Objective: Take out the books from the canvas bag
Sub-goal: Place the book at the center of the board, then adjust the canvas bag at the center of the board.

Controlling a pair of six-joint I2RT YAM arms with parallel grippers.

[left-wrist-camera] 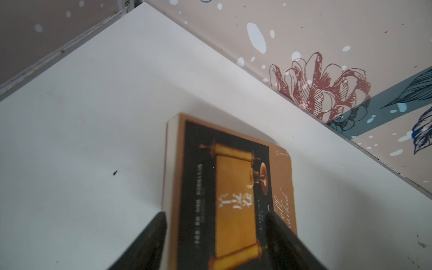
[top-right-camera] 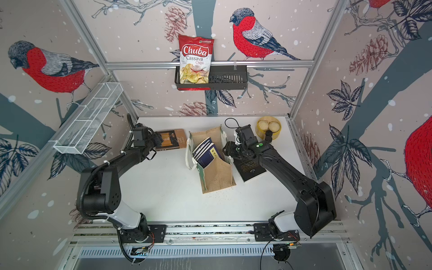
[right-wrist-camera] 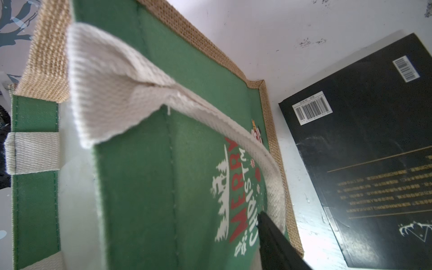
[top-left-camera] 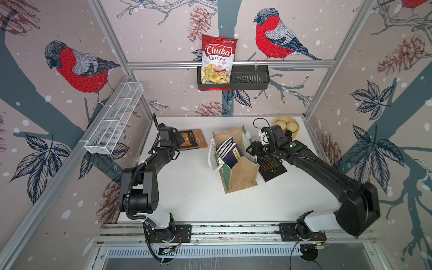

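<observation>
Looks like a robot test booth in a lab, not a home. Shiny metal bars [top-left-camera: 229, 63] for a frame, bird wallpaper [top-left-camera: 273, 35] on flat panels, a white table [top-left-camera: 191, 191], and two black robot arms [top-left-camera: 149, 163] bolted to a metal rail [top-left-camera: 233, 228] in front.

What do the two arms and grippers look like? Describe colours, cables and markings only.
The left arm and right arm are black boxy links with a white segment near the base. A ribbed black hose with white ties runs along the left; green dots mark the right wrist, beside a thin black cable. The left gripper and right gripper have flat black fingers.
</observation>
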